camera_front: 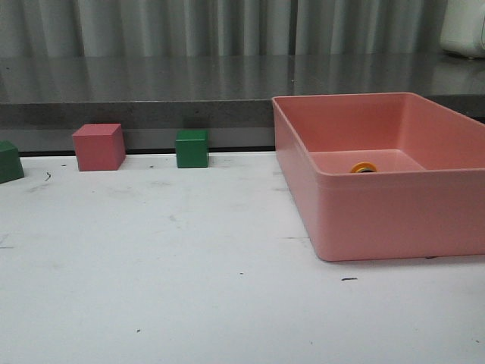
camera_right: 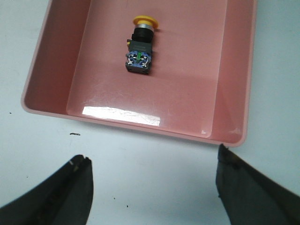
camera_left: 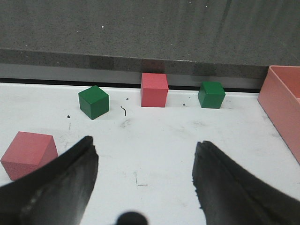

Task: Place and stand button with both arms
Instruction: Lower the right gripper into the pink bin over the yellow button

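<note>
The button (camera_right: 139, 46) lies on its side on the floor of the pink bin (camera_right: 140, 124), yellow cap pointing away from my right gripper, bluish contacts facing it. In the front view only the yellow cap of the button (camera_front: 364, 167) peeks over the pink bin's (camera_front: 394, 220) front wall at the right. My right gripper (camera_right: 152, 161) hovers open over the white table just outside the bin's near wall, nothing between its fingers. My left gripper (camera_left: 145, 143) is open above bare table, empty. Neither arm shows in the front view.
A pink cube (camera_front: 98, 146) and a green cube (camera_front: 192, 149) stand at the table's back edge, with another green cube (camera_front: 9, 161) at far left. A second pink cube (camera_left: 29, 152) sits beside my left gripper's finger. A dark counter ledge (camera_front: 151, 91) runs behind.
</note>
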{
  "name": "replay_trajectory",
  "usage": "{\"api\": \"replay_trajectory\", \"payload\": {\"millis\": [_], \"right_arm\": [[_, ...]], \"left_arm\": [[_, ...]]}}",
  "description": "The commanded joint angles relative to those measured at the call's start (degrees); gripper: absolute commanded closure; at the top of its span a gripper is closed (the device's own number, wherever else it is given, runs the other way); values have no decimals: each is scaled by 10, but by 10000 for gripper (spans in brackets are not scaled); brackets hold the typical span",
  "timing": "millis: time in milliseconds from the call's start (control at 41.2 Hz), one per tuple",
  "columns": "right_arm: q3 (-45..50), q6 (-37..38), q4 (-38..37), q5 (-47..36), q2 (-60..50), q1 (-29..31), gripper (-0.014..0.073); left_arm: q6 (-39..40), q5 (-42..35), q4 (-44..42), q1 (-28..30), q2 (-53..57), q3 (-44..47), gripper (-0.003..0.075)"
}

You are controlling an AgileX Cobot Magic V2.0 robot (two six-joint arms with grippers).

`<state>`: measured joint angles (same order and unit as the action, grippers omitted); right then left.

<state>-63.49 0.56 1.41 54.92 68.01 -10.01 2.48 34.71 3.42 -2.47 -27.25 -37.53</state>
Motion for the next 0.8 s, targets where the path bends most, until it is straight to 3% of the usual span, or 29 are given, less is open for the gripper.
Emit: {"api": "replay_trajectory", "payload": {"millis": [0,218,776], "right_arm": [[-42,-6,2,-17,39,0,31],[-110,-6,0,10,145,-34,32],[-249,108,-30,8,362,-42,32]], "left_arm": [[5,-46,7,-3,-8,-21,283],[5,-46,7,-3,-8,-21,283],[5,-46,7,-3,-8,-21,283]]}}
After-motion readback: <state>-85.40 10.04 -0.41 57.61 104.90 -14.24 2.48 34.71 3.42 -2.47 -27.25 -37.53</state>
